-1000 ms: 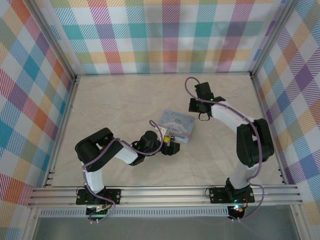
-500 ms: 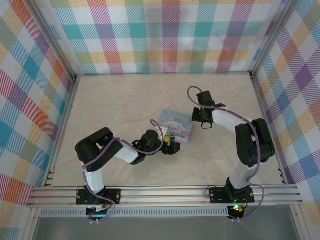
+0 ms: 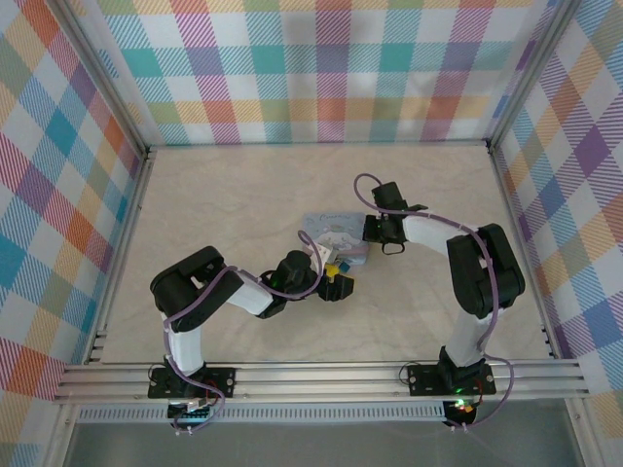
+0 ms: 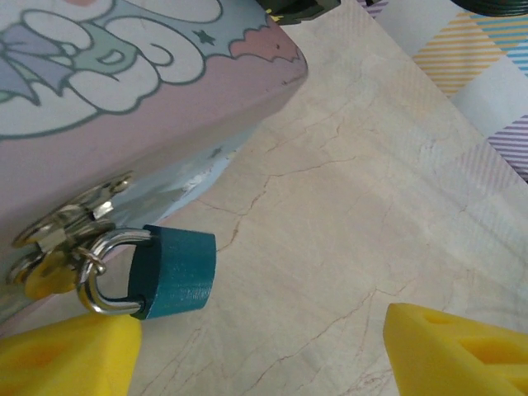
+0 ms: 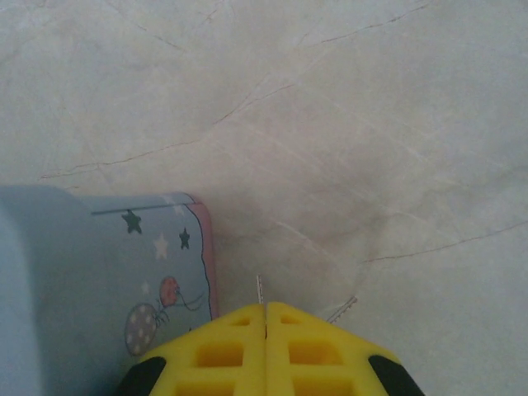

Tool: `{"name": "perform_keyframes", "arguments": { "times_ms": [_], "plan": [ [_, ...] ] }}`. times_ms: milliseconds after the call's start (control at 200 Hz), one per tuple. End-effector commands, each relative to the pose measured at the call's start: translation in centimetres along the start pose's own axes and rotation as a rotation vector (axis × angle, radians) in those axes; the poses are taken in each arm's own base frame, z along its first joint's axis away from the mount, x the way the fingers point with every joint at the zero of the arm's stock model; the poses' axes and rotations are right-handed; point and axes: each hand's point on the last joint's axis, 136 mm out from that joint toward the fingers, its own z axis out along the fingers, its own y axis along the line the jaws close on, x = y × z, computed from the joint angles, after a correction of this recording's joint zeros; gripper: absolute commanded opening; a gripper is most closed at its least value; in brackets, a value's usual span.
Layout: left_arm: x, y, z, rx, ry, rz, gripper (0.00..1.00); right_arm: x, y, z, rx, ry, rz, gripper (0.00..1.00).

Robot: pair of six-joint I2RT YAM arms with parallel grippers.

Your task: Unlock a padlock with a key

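The padlock, teal-bodied, hangs by its silver shackle from the hasp on the pastel box, its body against the counter. The left gripper stands wide open around it, one yellow fingertip just under the shackle, holding nothing. The right gripper is pinched closed on the key, a thin sliver poking out near a box corner. The left gripper closing could twist the lock or shove the box, and the slim key might slip. I cannot see the keyway. Bare counter opens beyond the lock, while the box wall crowds its other side.
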Motion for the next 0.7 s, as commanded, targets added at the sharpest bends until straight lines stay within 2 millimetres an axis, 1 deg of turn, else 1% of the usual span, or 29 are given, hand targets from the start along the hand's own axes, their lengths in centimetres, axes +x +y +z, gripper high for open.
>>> {"name": "perform_keyframes", "arguments": {
  "times_ms": [0, 95, 220, 315, 695],
  "plan": [
    [-2.3, -1.3, -0.4, 0.052, -0.063, 0.006, 0.78, -0.6, 1.2, -0.2, -0.044, -0.007, 0.008, 0.0],
    [-2.1, -0.5, -0.2, 0.019, -0.055, -0.018, 0.78, -0.4, 1.4, -0.2, -0.051, -0.004, 0.007, 0.0],
    [-1.9, 1.8, -0.5, -0.087, -0.08, -0.064, 0.81, -0.3, 1.5, -0.4, -0.055, -0.004, 0.004, 0.0],
    [-1.9, 2.8, -0.9, -0.13, -0.104, -0.098, 0.82, -0.2, 1.6, -0.5, -0.063, -0.004, 0.003, 0.0],
    [-3.0, 2.5, -0.2, -0.111, -0.136, -0.096, 0.84, 0.2, 3.4, -1.1, -0.112, 0.005, -0.009, 0.0]
  ]
}}
